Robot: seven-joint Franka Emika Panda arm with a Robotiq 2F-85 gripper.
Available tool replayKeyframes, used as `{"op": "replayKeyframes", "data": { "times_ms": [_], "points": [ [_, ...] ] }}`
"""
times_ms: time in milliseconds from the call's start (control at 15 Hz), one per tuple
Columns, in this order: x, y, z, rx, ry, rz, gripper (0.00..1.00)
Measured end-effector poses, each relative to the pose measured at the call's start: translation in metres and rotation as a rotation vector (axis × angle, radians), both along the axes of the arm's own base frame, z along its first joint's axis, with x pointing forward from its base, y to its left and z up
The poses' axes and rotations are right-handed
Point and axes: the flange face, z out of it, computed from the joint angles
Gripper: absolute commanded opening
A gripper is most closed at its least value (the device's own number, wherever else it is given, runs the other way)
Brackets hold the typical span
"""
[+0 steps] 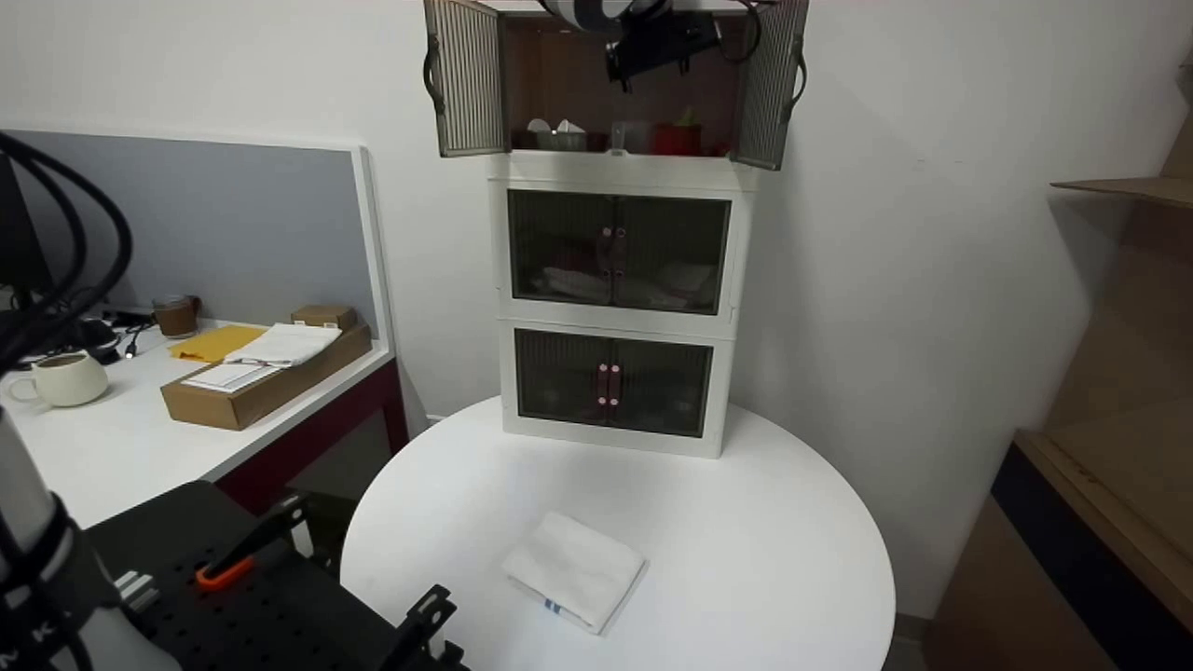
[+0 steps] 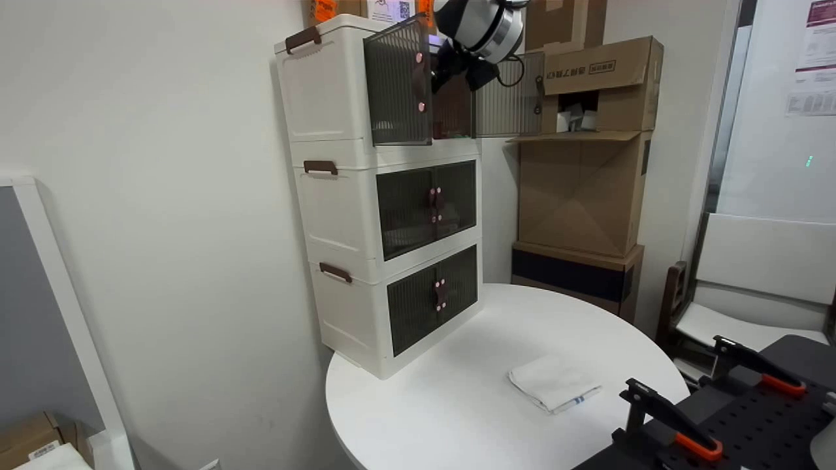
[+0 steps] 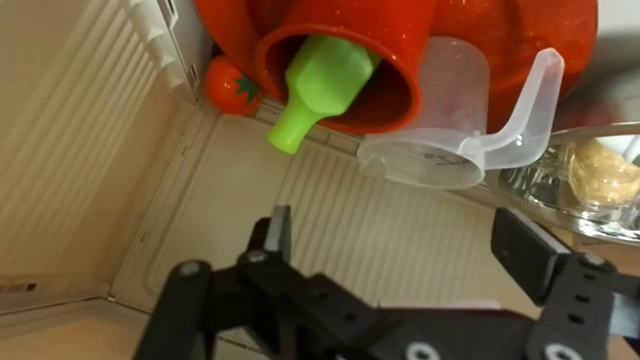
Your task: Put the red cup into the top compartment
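Note:
The red cup point(image 1: 676, 140), with a light green piece sticking out of its top, stands inside the top compartment point(image 1: 559, 89), whose two ribbed doors are swung open. The top compartment also shows in an exterior view point(image 2: 326, 94); a door and the arm cover most of its inside there. In the wrist view the red cup point(image 3: 345, 80) is large at the top, its rim facing the camera. My gripper point(image 3: 395, 225) is open, with nothing between its fingers. In both exterior views the gripper point(image 1: 623, 73) is at the compartment's opening, near its top; its fingertips are hard to see.
A clear handled measuring cup point(image 3: 430, 130) stands beside the red cup, with a toy tomato point(image 3: 232, 87) on its other side. A glassy tray point(image 3: 580, 180) with items is nearby. Open doors point(image 1: 466, 84) point(image 1: 772, 89) flank the opening. A folded white cloth point(image 1: 573, 570) lies on the table.

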Motion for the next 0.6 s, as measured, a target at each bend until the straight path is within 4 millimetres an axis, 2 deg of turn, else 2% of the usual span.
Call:
{"op": "replayKeyframes", "data": {
  "times_ms": [200,333,467,600],
  "points": [
    [-0.01,0.002,0.004,0.029,0.03,0.031,1.0],
    [-0.025,0.003,0.012,0.054,0.102,0.064,1.0],
    [-0.044,-0.004,0.02,0.069,0.182,0.082,1.0],
    [-0.067,-0.02,0.024,0.087,0.26,0.067,1.0]
  ]
}}
